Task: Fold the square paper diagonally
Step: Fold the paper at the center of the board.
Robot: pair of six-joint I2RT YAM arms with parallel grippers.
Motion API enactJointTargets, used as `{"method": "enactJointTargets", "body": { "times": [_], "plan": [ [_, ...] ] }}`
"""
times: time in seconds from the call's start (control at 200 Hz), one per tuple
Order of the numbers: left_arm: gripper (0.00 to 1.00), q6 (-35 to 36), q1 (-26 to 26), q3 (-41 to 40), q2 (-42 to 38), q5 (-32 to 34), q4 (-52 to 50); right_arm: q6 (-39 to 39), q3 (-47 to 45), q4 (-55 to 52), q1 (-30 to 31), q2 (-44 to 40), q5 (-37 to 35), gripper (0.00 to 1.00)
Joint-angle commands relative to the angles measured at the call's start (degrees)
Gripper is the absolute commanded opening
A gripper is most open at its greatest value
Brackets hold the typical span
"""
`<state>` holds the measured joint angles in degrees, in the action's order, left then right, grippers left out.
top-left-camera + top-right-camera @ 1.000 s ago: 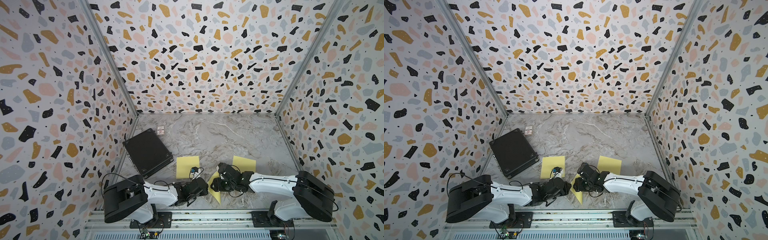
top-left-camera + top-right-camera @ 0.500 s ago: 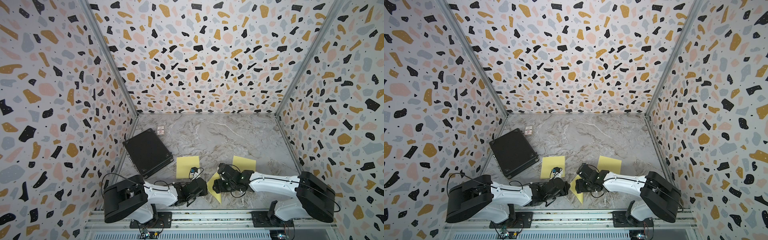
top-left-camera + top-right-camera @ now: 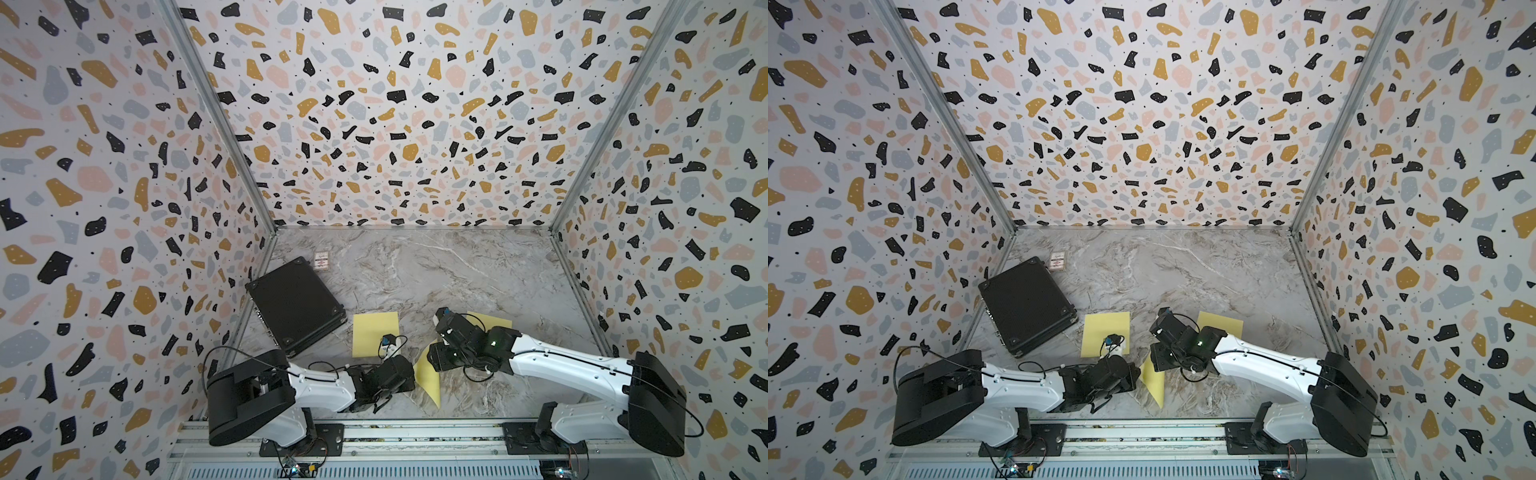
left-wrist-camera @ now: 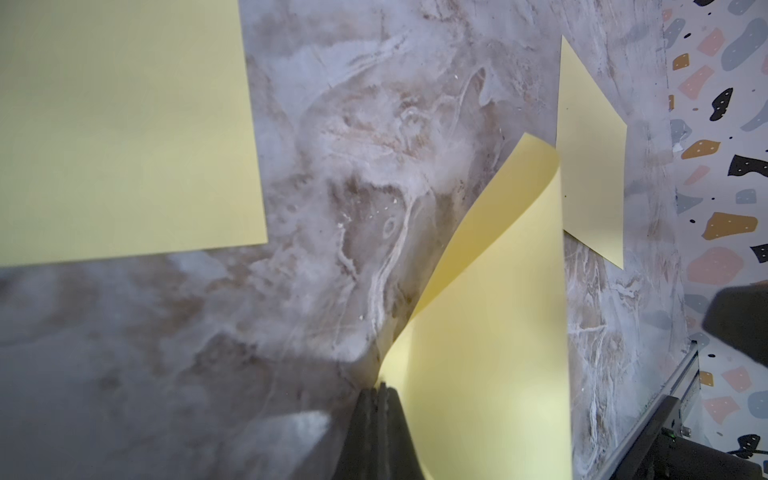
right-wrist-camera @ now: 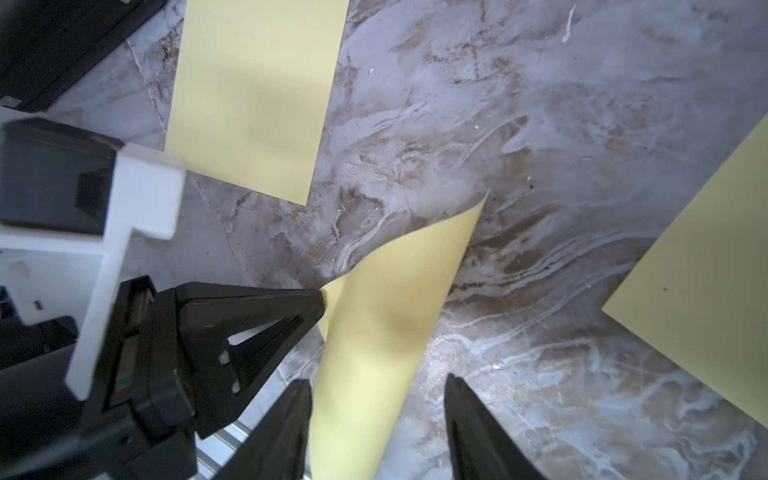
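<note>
The square paper [image 3: 428, 374] [image 5: 386, 332] is a yellow sheet near the table's front edge, between my two arms. One side of it curls up off the marble [image 4: 490, 332]. My left gripper [image 4: 379, 388] [image 3: 413, 375] is shut on a corner of this sheet. The right gripper [image 5: 378, 380] [image 3: 434, 359] is open. Its jaws stand on either side of the raised part, with the sheet close to one finger and a wide gap to the other. The left fingers [image 5: 257, 316] point at the sheet's edge in the right wrist view.
Two more yellow sheets lie flat: one [image 3: 375, 334] left of centre, one [image 3: 488, 322] partly under my right arm. A black case [image 3: 296, 309] sits by the left wall, with a small card [image 3: 321, 262] behind it. The metal rail runs along the front edge.
My left gripper has stayed closed on the paper's corner. The right gripper has shifted slightly toward the back, over the paper.
</note>
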<state>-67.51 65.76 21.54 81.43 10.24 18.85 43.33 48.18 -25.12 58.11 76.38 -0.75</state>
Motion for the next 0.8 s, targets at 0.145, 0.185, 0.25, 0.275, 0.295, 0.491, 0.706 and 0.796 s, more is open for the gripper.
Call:
{"method": "enactJointTargets", "body": {
  "times": [0.145,0.185,0.25,0.275,0.295,0.491,0.706,0.796],
  "plan": [
    [0.0,1.15,0.13,-1.24,2.14,-1.95,-6.56,-2.2,1.95,1.59,0.16,6.97,2.38,0.44],
    [0.0,1.15,0.16,-1.24,2.31,-2.09,-6.3,-2.02,1.72,2.03,0.16,7.69,3.04,0.41],
    [0.0,1.06,0.13,-1.24,2.5,-2.19,-5.87,-1.67,0.87,3.02,0.16,8.49,4.01,0.37],
    [0.0,0.99,0.14,-1.16,2.59,-2.24,-5.77,-1.46,0.55,3.34,0.16,8.73,4.21,0.37],
    [0.0,0.98,0.08,-1.13,2.68,-2.29,-5.76,-1.28,0.16,3.63,0.16,8.85,4.41,0.37],
    [0.08,0.8,0.15,-1.24,2.71,-2.07,-5.32,0.04,-2.34,4.64,0.16,9.9,4.62,0.36],
    [0.2,0.4,0.11,-2.18,1.56,-1.51,-5.4,0.52,-3.51,3.97,0.17,9.68,3.39,0.36],
    [0.21,0.41,0.12,-2.38,1.2,-1.43,-5.33,0.63,-3.72,3.87,0.16,9.23,2.91,0.36]
  ]
}}
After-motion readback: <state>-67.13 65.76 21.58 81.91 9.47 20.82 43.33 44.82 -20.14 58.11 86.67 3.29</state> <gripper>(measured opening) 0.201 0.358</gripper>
